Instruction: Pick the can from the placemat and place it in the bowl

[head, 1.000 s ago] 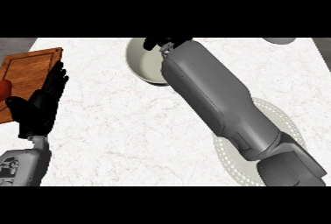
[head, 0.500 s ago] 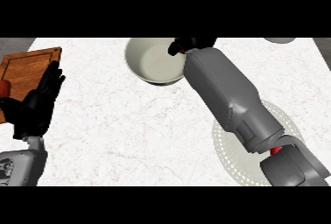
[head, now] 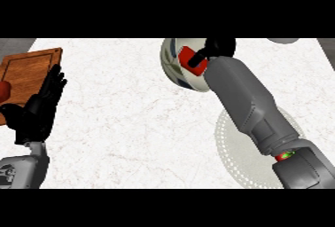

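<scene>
While the right hand (head: 219, 46) curls round it, the red can (head: 190, 60) lies aslant over the bowl (head: 171, 67).

Smooth grey forearms (head: 245, 97) carry a black left hand (head: 36, 111) and right hand (head: 219, 46) (red-green object seen past one joint).

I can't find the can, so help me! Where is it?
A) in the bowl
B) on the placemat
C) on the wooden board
A: the can shows inside the rim of the bowl, right at the right hand.
</scene>
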